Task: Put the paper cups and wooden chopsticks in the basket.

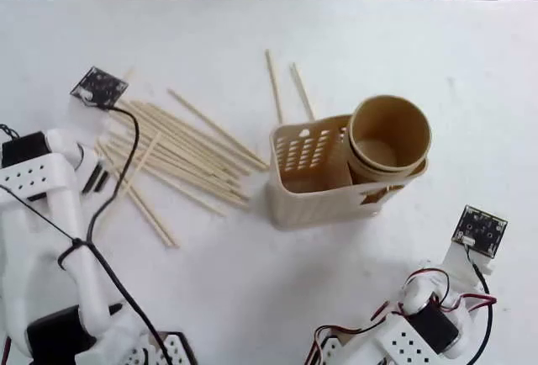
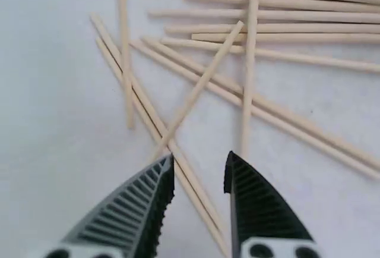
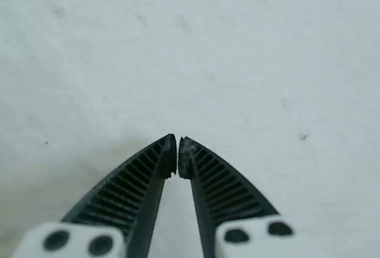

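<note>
Chopsticks [image 1: 181, 150] lie in a wide, messy pile on the table [image 1: 420, 54], on the side of the basket [image 1: 307, 188] away from the cups [image 1: 388, 134]. The pile's closest end comes near the basket. Most of the sticks slant so that one end points at it.

The basket stands upright. The cups are stacked and sit, tipped a little, in the end of the basket far from the pile. I think the cup part is done and the sticks are the job left. Two stray sticks [image 1: 274, 86] lie just past the basket, on the side away from my arms and apart from the pile.

My left gripper [image 2: 199, 160] is on the pile side of the basket, low over the edge of the pile farthest from it. Its jaws are apart and hold nothing. A pair of sticks lying side by side runs under the gap, nearly the same way the jaws point. I think closing would pinch them across their thin side. One more stick lies across that pair just ahead of the tips, and it might get bumped.

My right gripper [image 3: 178, 142] is on the cup side of the basket, over bare table. Its jaws are together with nothing between them.

My left arm is nearer the pile, so this pick looks like its job. From there, the basket lies across the whole pile.
</note>
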{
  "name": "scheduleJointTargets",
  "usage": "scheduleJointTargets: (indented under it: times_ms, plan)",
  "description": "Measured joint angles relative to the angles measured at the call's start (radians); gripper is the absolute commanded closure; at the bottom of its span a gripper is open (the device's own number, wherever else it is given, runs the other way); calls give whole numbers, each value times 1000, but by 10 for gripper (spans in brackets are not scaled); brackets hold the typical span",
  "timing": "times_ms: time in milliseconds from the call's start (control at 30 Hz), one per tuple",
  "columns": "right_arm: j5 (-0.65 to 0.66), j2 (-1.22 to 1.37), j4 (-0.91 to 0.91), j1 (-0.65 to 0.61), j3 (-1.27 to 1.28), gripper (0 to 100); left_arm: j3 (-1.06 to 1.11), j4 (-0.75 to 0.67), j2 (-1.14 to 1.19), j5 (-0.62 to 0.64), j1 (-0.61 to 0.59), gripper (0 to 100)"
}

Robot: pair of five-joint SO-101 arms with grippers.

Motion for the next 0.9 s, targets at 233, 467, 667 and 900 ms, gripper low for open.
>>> scheduleJointTargets:
  times_ms: [233,467,667,900]
  plan:
    - [0,0,0,0,0,979,-2,-91,97,112,89,846]
    - [0,0,0,0,0,979,-153,-118,427,196,141,846]
    - [0,0,0,0,0,979,-264,-80,582,204,143,846]
    - [0,0,0,0,0,979,-284,-81,628,206,150,846]
